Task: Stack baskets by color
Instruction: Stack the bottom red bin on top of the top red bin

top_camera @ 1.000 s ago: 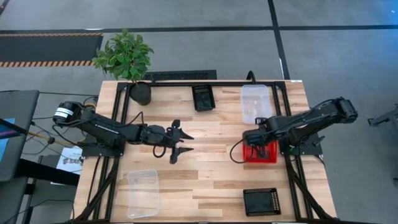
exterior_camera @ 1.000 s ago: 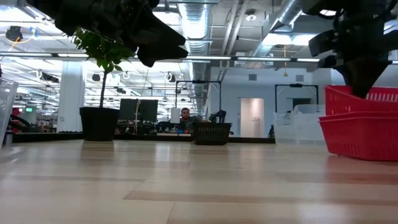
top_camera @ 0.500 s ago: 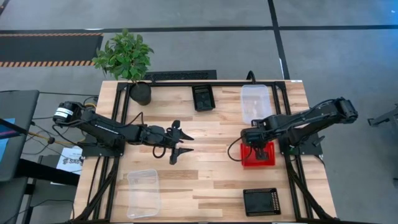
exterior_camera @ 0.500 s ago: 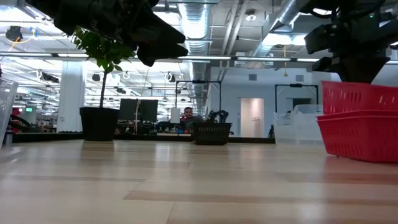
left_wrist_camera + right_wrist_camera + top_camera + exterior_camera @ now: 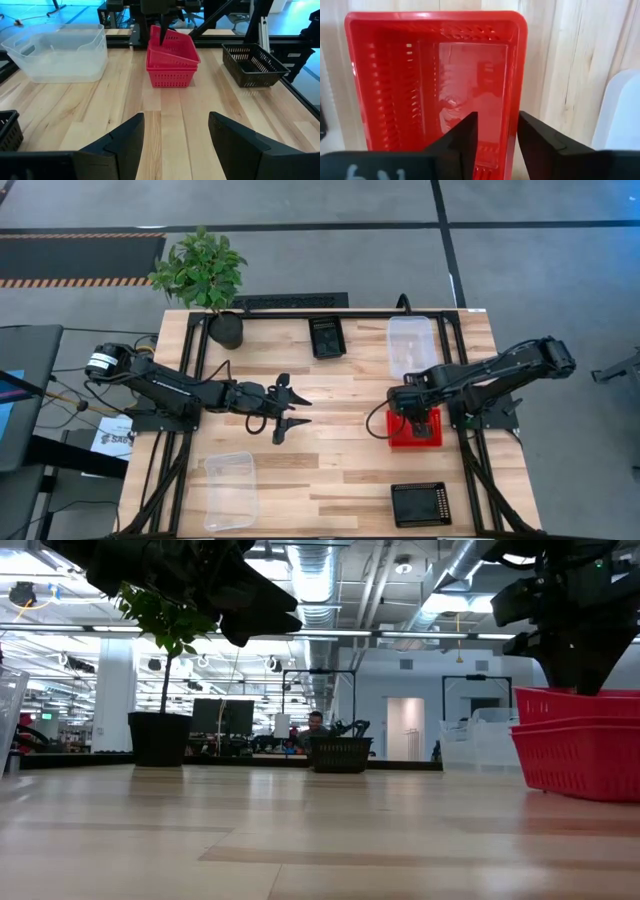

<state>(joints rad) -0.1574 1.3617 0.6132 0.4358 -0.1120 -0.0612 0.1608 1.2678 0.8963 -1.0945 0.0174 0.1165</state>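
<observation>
Two red baskets [image 5: 414, 430] sit nested at the table's right, the upper one [image 5: 172, 44] slightly tilted inside the lower one [image 5: 170, 75]. My right gripper [image 5: 415, 413] points down over them and is open. One finger [image 5: 462, 142] is inside the upper basket and the other is outside its long wall [image 5: 516, 75], with no grip showing. My left gripper [image 5: 292, 408] hovers open over the table's middle and holds nothing.
A black basket [image 5: 327, 337] and a clear basket [image 5: 412, 345] stand at the far side. Another clear basket [image 5: 231, 490] sits near left and another black basket [image 5: 420, 503] near right. A potted plant [image 5: 226, 330] stands at the far left. Bare wood lies between the arms.
My right gripper has opened and let go of the upper red basket. That basket had been held raised above the lower one and has dropped down into it. The red pair has shifted a little toward the table's left.
</observation>
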